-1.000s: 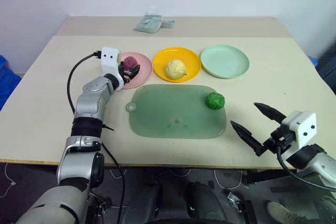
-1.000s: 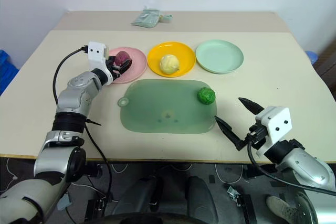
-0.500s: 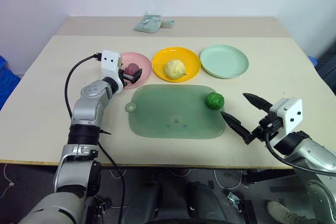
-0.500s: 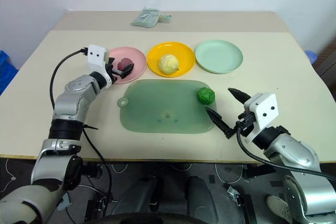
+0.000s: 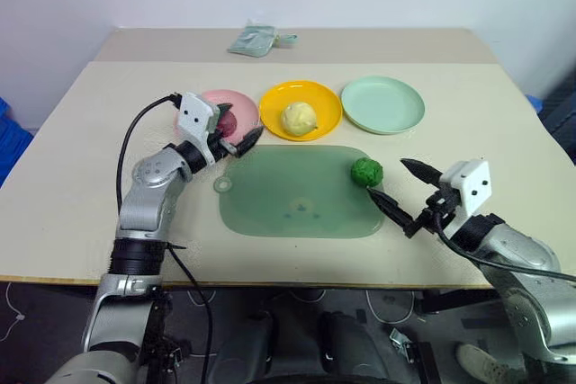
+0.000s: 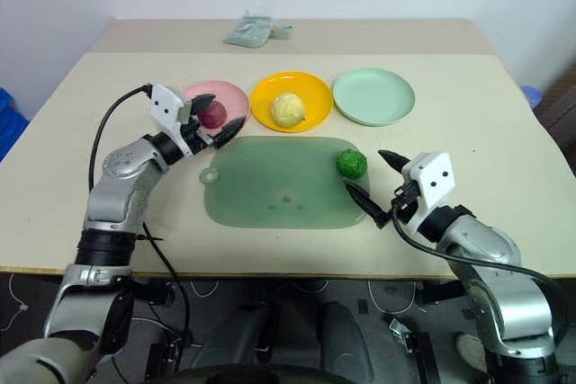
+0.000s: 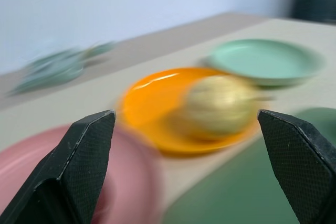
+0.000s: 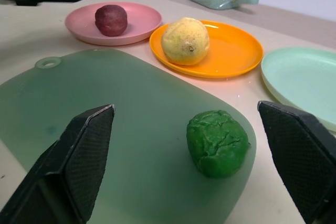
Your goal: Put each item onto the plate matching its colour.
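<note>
The dark red fruit [image 8: 111,19] lies on the pink plate [image 6: 232,92]. Just in front of that plate, my left gripper [image 5: 241,120] stands open and empty, pointing right toward the mat. On the yellow plate [image 5: 274,101] rests the pale yellow pear [image 5: 300,118]. The mint green plate [image 5: 382,103] is bare. A bumpy green ball [image 5: 366,171] sits on the right end of the translucent green mat [image 5: 288,195]. My right gripper [image 5: 387,178] is open at the ball's right, close to it but apart, its fingers [image 8: 294,150] spread wide.
A pale green packet [image 5: 261,40] lies at the table's back edge. A black cable [image 5: 135,128] loops from my left wrist over the table [image 5: 72,177]. The mat has a ring tab [image 5: 221,185] at its left end.
My left gripper drew back from the dark red fruit, which stays on the pink plate, and swung right. My right gripper moved left, closer to the green ball.
</note>
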Tool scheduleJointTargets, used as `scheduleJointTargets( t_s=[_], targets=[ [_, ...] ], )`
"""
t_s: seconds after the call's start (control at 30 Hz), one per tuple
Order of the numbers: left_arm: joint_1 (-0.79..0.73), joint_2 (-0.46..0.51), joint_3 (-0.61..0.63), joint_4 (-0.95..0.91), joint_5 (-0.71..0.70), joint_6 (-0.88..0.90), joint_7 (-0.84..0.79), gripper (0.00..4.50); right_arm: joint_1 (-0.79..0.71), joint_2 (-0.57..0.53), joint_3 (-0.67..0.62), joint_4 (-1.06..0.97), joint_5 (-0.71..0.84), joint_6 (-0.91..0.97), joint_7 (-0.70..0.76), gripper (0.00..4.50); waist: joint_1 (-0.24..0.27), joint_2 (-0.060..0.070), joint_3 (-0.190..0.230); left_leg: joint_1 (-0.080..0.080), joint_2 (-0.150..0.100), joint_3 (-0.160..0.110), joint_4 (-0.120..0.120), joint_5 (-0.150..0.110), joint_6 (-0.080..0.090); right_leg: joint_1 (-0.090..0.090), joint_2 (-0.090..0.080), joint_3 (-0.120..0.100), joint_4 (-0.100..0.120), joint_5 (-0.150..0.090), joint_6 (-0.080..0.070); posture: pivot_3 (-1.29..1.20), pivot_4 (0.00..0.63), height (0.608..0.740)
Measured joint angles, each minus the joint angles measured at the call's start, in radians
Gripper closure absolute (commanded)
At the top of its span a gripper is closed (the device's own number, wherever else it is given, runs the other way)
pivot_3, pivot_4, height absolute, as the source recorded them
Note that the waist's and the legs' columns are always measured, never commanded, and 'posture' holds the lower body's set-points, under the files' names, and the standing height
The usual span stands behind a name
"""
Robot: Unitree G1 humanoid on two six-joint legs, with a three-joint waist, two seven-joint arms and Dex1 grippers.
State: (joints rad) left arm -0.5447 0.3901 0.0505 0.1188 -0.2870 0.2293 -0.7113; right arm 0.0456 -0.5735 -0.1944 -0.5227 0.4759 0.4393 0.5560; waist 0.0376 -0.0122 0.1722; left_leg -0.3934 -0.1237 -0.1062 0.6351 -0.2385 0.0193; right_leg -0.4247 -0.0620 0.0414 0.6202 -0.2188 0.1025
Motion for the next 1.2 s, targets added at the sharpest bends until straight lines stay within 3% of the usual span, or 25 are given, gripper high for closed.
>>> scheduleJointTargets(
  t_s=[0.4,0.7,0.8,0.93,1.2],
  targets=[
    [0.014,0.083,-0.031,-0.061,-0.065,0.080,-0.181,0.07,-0.151,0.050,0.156,0.258,-0.124,-0.076,0.028,0.00,-0.004,0.000,0.000,0.000,0.000,0.000,-0.001,0.000,0.000,-0.001,0.000,0.000,0.000,0.000,0.000,0.00,0.150,0.740],
    [0.059,0.107,-0.033,-0.139,-0.094,0.134,-0.201,0.07,-0.308,0.102,0.212,0.500,-0.254,-0.193,0.014,0.00,-0.007,0.000,0.000,0.000,0.000,0.000,-0.002,0.000,0.000,-0.001,0.000,0.000,0.000,0.000,0.000,0.00,0.150,0.740],
    [0.076,0.110,-0.033,-0.146,-0.095,0.137,-0.195,0.00,-0.315,0.109,0.219,0.550,-0.277,-0.207,0.012,0.91,-0.008,0.000,0.000,0.000,0.000,0.000,-0.002,0.000,0.000,-0.001,0.000,0.000,0.000,0.000,0.000,0.00,0.150,0.740],
    [0.082,0.117,-0.032,-0.172,-0.096,0.138,-0.182,0.00,-0.326,0.116,0.221,0.581,-0.298,-0.229,0.013,2.71,-0.013,0.001,0.000,0.000,0.000,0.000,-0.002,0.001,-0.001,-0.001,0.000,0.000,0.000,0.000,0.000,0.00,0.150,0.740],
    [0.107,0.123,-0.027,-0.199,-0.097,0.157,-0.156,0.00,-0.396,0.143,0.215,0.641,-0.306,-0.261,-0.010,2.81,-0.031,0.001,0.000,0.000,0.000,0.000,-0.004,0.001,-0.001,-0.002,0.001,0.000,0.001,0.000,-0.001,0.00,0.150,0.740]
  ],
)
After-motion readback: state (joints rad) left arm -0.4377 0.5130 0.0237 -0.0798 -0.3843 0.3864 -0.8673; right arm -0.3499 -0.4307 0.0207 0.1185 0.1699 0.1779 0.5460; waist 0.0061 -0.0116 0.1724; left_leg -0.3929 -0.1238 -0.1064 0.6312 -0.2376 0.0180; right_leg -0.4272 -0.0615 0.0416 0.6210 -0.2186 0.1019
